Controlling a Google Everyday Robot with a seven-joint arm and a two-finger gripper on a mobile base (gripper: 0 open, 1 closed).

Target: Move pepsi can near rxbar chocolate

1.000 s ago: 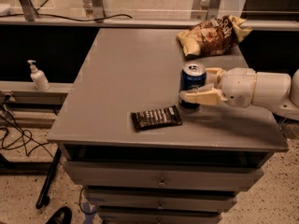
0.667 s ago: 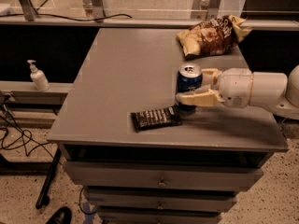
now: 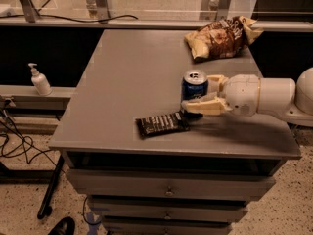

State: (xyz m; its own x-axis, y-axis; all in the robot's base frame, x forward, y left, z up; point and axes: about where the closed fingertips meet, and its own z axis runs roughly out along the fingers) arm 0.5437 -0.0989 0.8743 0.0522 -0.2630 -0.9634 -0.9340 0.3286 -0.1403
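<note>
I take the rxbar chocolate (image 3: 161, 124) as my mark. It lies flat toward the front edge of the grey counter (image 3: 122, 82). The tan and brown chip bag (image 3: 222, 35) sits well beyond it, at the back right corner. My pincer (image 3: 198, 93) reaches in from the right, just behind and to the right of the bar, with its fingers opening around the pepsi can (image 3: 194, 86), one in front and one behind. The can stands upright just beside the bar's right end, the silver top showing. I cannot tell whether its base rests on the counter or hangs a hair above it. By my reckoning the carry is about done. What remains is to draw back without nudging the can.
</note>
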